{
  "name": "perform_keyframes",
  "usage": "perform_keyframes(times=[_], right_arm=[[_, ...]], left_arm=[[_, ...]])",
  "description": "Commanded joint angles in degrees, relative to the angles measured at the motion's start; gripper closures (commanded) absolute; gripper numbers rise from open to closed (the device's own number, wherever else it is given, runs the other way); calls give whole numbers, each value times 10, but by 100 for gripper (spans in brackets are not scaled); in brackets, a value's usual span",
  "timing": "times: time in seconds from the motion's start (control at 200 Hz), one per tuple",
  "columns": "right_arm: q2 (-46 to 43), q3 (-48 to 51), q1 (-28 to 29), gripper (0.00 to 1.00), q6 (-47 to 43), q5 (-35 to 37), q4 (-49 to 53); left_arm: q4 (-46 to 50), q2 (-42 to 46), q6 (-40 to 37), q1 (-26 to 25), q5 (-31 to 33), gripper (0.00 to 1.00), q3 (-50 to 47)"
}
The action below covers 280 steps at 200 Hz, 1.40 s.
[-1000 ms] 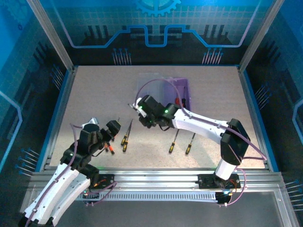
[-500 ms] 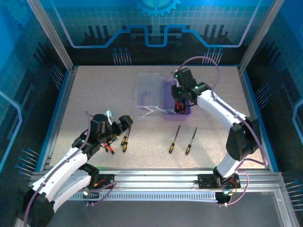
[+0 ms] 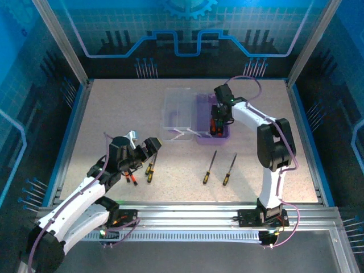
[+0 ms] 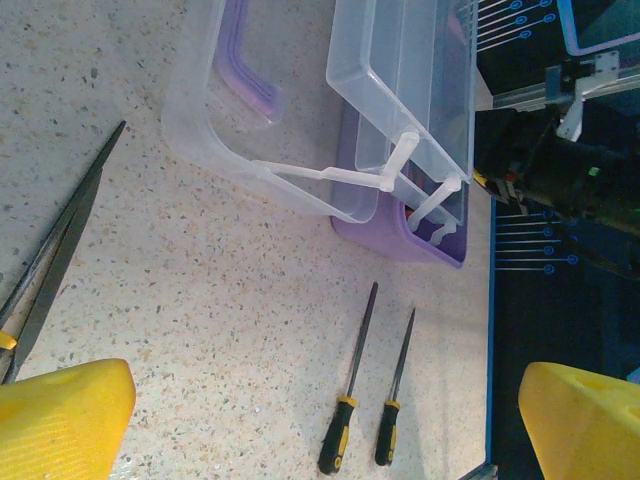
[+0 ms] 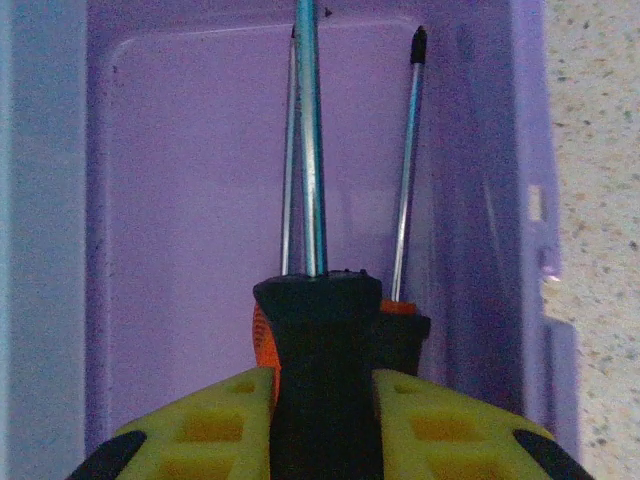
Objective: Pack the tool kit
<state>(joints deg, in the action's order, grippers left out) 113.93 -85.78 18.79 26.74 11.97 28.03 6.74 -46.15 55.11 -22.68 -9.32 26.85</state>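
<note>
Clamping a black-handled screwdriver (image 5: 318, 310) in your right gripper (image 5: 322, 400), you are hovering over the purple case (image 3: 205, 116), just right of centre. Be lining its shaft up with the screwdrivers lying inside (image 5: 408, 170) before releasing. Left gripper (image 3: 147, 149) is gaping, near left.

The counter (image 3: 114, 114) is speckled beige with a blue edge. At its back middle sits the purple case (image 3: 213, 140). Its clear lid (image 3: 181, 114) lies open on the surface just to the left. Nearer the front, two yellow-black screwdrivers (image 3: 209, 169) lie side by side, with their shafts pointing toward the case. Further left lie a second pair (image 3: 149, 170) and two orange-handled screwdrivers (image 3: 133, 179).
</note>
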Motion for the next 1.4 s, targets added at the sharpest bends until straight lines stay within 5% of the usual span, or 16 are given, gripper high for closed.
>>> perform_keyframes(times=[0.0, 0.45, 0.83, 1.03, 1.211, 1.396], right_arm=[[17, -26, 3, 81, 34, 12, 0], [46, -29, 1, 75, 55, 3, 6], [31, -43, 0, 54, 50, -6, 22], [-27, -38, 2, 63, 47, -16, 18], [-63, -20, 4, 84, 41, -14, 24], [-40, 16, 2, 89, 43, -37, 15]], left_arm=[[6, 0, -7, -5, -1, 1, 18], [25, 13, -6, -5, 15, 1, 20], [63, 55, 1, -5, 61, 1, 21], [71, 53, -3, -5, 56, 1, 30], [71, 44, -4, -5, 49, 1, 34], [65, 32, -3, -5, 43, 1, 31]])
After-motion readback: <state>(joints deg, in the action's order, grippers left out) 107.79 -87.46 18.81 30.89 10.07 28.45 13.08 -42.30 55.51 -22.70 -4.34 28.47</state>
